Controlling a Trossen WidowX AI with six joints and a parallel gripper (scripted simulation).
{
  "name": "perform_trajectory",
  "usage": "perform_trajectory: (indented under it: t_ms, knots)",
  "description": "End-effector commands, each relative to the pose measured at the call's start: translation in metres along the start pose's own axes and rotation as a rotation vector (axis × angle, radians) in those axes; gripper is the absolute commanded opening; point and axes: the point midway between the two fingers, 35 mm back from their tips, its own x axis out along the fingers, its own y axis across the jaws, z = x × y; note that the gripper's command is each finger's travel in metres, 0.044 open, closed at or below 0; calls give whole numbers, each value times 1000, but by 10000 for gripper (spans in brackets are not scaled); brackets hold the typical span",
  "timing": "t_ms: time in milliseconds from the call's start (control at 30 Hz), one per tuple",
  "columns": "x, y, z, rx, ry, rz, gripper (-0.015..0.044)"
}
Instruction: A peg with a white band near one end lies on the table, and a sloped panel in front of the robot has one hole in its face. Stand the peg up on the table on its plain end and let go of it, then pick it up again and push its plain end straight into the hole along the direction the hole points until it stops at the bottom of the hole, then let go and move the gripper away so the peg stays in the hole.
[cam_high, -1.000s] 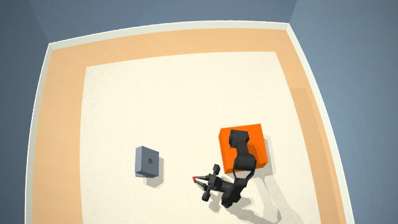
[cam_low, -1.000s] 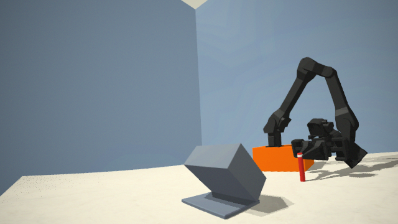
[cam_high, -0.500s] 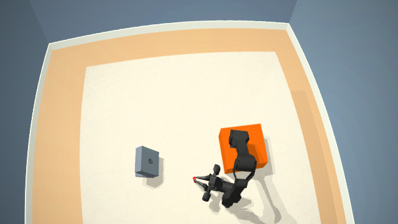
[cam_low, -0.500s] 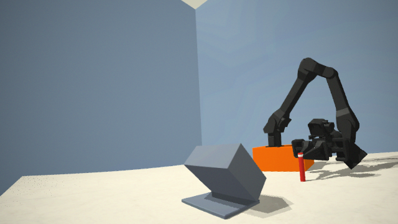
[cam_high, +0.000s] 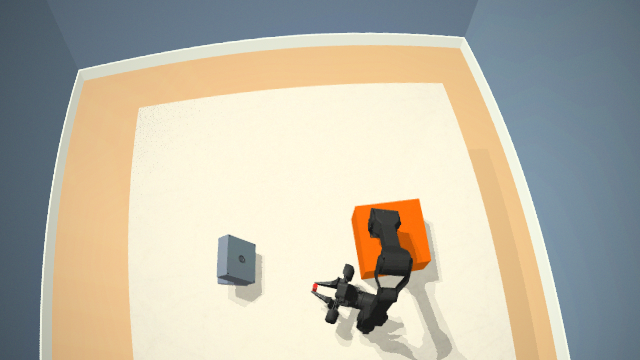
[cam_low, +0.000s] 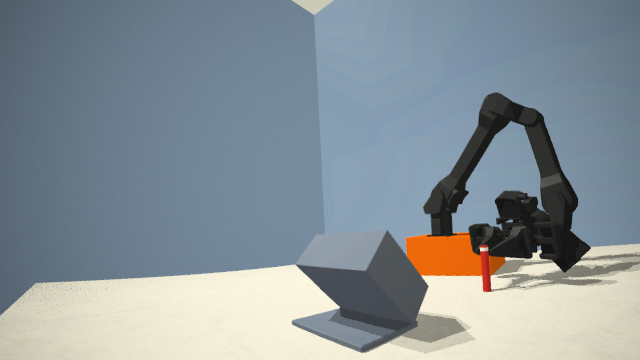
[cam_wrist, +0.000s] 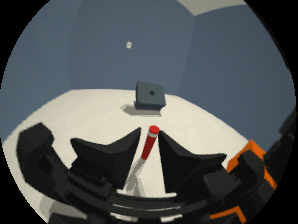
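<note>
Peg: The red peg (cam_high: 315, 287) (cam_low: 486, 270) (cam_wrist: 149, 144) is standing up on the pale table (cam_high: 280, 165) (cam_low: 200, 315) (cam_wrist: 100, 102), and its white band (cam_low: 484, 248) (cam_wrist: 151, 134) is showing near the top.
Jaws: I am holding my gripper (cam_high: 314, 287) (cam_low: 484, 252) (cam_wrist: 149, 131) a bit open, with its two tips on either side of the peg's top, and I am not pinching it.
Panel: The gray sloped panel (cam_high: 235, 250) (cam_low: 395, 285) (cam_wrist: 145, 100) is sitting well apart from the peg, out in front of my gripper.
Hole: From the top and the wrist I am seeing one dark, round hole (cam_high: 242, 259) (cam_wrist: 152, 93) in its face, while the outside view is showing me other sides.
Foot: Only the outside view is clearly showing me the flat gray plate (cam_low: 345, 332) under the panel.
Wall patch: Only the wrist view is showing me a little pale patch (cam_wrist: 129, 45) on the blue wall (cam_high: 565, 125) (cam_low: 150, 125) (cam_wrist: 125, 65), and it is looking too small for me to tell if it has writing.
Arm: My black arm (cam_high: 395, 261) (cam_low: 545, 150) is bending up high and back down in the outside view, and it is standing on an orange block (cam_high: 415, 215) (cam_low: 435, 260) (cam_wrist: 252, 150).
</note>
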Motion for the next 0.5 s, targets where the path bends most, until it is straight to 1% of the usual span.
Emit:
perform_trajectory:
  t_ms: [0,333,467]
  knots:
    - [0,0,0,0,0,0,130]
    - [0,0,0,0,0,0,130]
    - [0,0,0,0,0,0,235]
